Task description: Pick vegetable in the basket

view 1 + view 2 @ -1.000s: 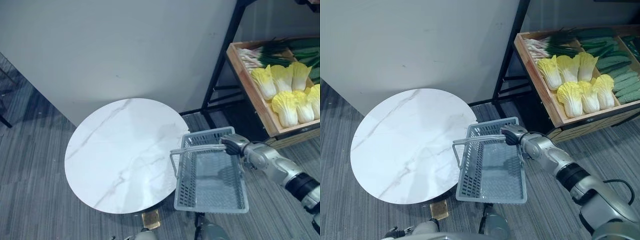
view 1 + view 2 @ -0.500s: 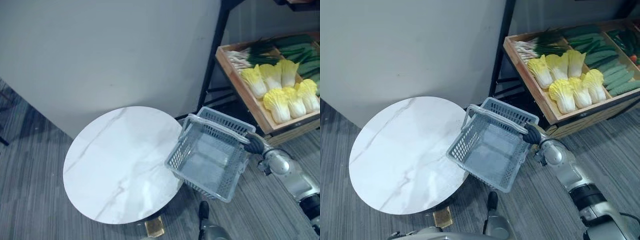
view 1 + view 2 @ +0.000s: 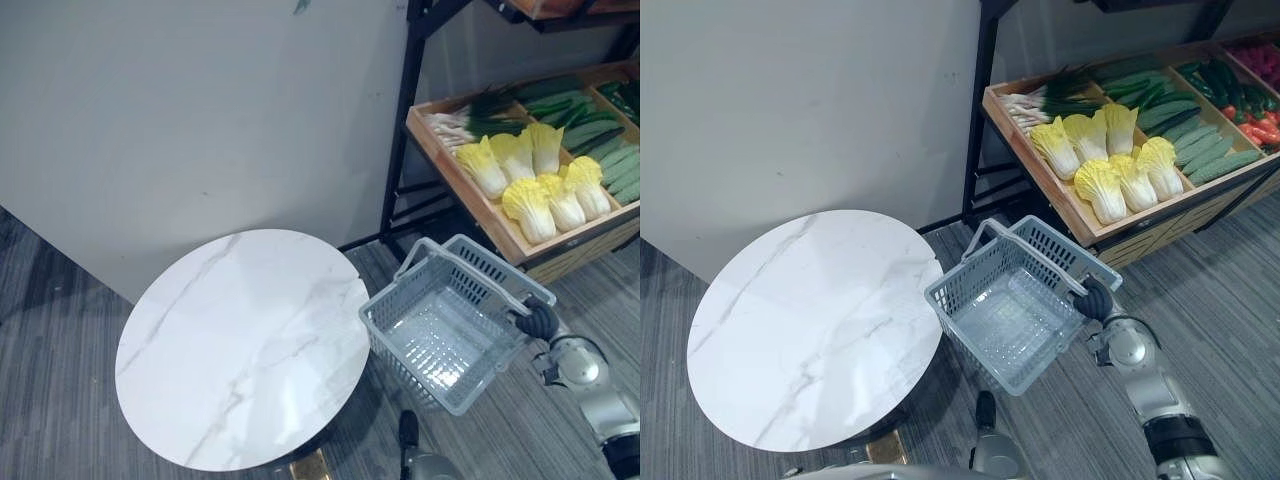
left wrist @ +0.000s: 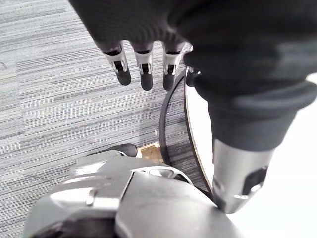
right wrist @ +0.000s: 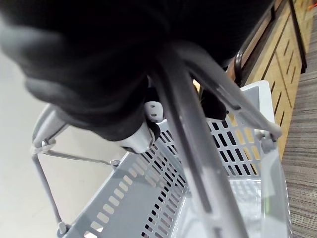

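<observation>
Carrying the basket (image 3: 985, 262) by its handle (image 5: 198, 144), my right hand (image 3: 1098, 298) curls its fingers round it (nothing inside yet). The cabbages (image 3: 1110, 165) lie in the wooden crate (image 3: 1040, 185) beyond my knuckles, well apart; next I must step closer. The round table (image 3: 800, 320) stands to the basket's left, clear of that path; my left hand (image 4: 144, 62) hangs loose-fingered.

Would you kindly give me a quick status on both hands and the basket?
Right hand shut on basket, by its handle. Left hand open, idle by table. Basket empty, tilted, between table and crate. Cabbages in crate.
</observation>
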